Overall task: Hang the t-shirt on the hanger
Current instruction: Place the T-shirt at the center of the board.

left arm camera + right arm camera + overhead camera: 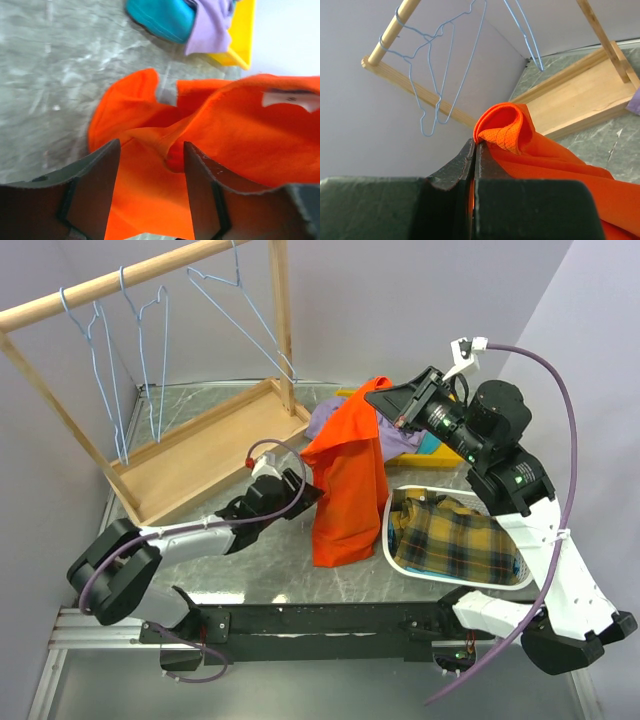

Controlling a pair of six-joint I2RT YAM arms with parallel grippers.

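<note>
We see a grey, marbled tabletop (260,570) closed in by plain pale lilac walls. At its far left stands a wooden rack (205,455) with a tray-like base, and three light-blue wire hangers (150,350) hang from its rod (110,285). To the right, near the arms, sits a white basket (392,550) holding a yellow plaid cloth (455,540). Farther back, a lavender garment (325,420) lies over a teal object (160,17) beside a yellow tray (245,47).

The orange t-shirt (345,490) hangs in the middle of the scene. Its top is raised above the tabletop and its lower end reaches down to the surface, between the rack and the basket. The right end effector (474,145) is clamped tight on a rolled edge of the shirt at the top and bears its weight. From its wrist view we see the hangers well apart, farther back and to the left.

The left end effector (300,485) is low at the shirt's left edge. Its jaws stand moderately apart, and a fold of orange cloth lies between the fingers (92,190) without being pinched. A white label (290,98) shows inside the shirt to the right of that fold.
</note>
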